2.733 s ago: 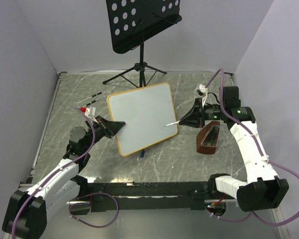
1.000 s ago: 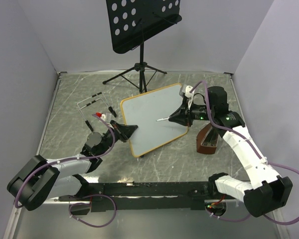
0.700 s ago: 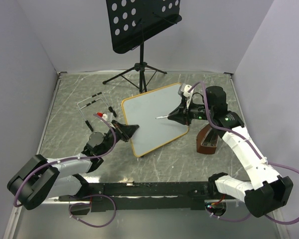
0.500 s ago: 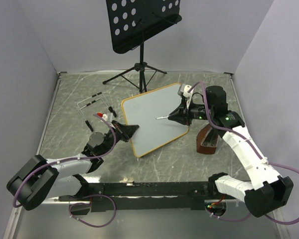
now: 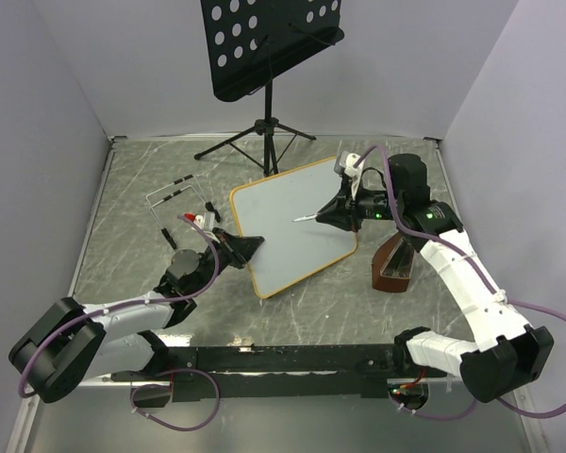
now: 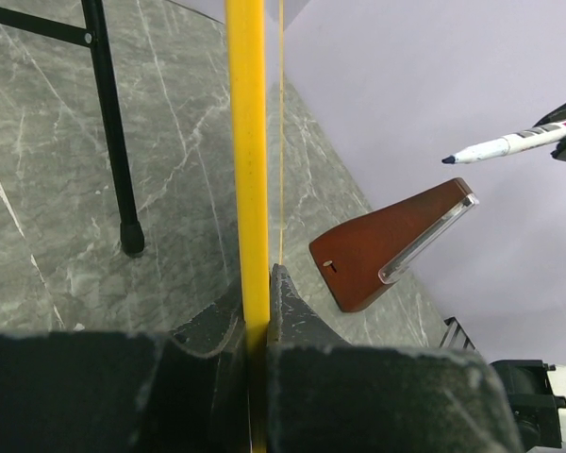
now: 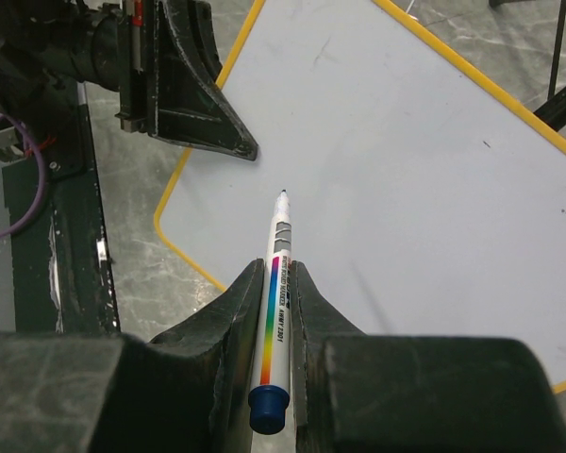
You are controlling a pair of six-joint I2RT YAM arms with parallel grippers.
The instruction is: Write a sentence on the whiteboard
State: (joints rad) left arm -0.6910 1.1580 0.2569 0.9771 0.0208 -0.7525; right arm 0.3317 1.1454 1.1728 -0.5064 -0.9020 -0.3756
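Note:
The whiteboard (image 5: 292, 226) has an orange frame and is held tilted up off the table. My left gripper (image 5: 248, 247) is shut on its left frame edge. The left wrist view shows that edge (image 6: 248, 142) pinched between the jaws of the left gripper (image 6: 256, 294). My right gripper (image 5: 337, 215) is shut on a white marker (image 7: 275, 283) with a rainbow stripe. The marker's bare tip (image 5: 298, 220) hovers over the board's face (image 7: 406, 170). The sentence is out of view; the face shows blank.
A black perforated music stand (image 5: 264, 42) stands at the back, its tripod legs (image 5: 255, 142) just behind the board. A brown wedge-shaped case (image 5: 394, 264) sits right of the board. A wire holder (image 5: 174, 193) lies at the left.
Earlier the board lay further left; the left gripper has carried it right and the left arm has dropped low. In the last second the right gripper has raised the marker slightly towards the back.

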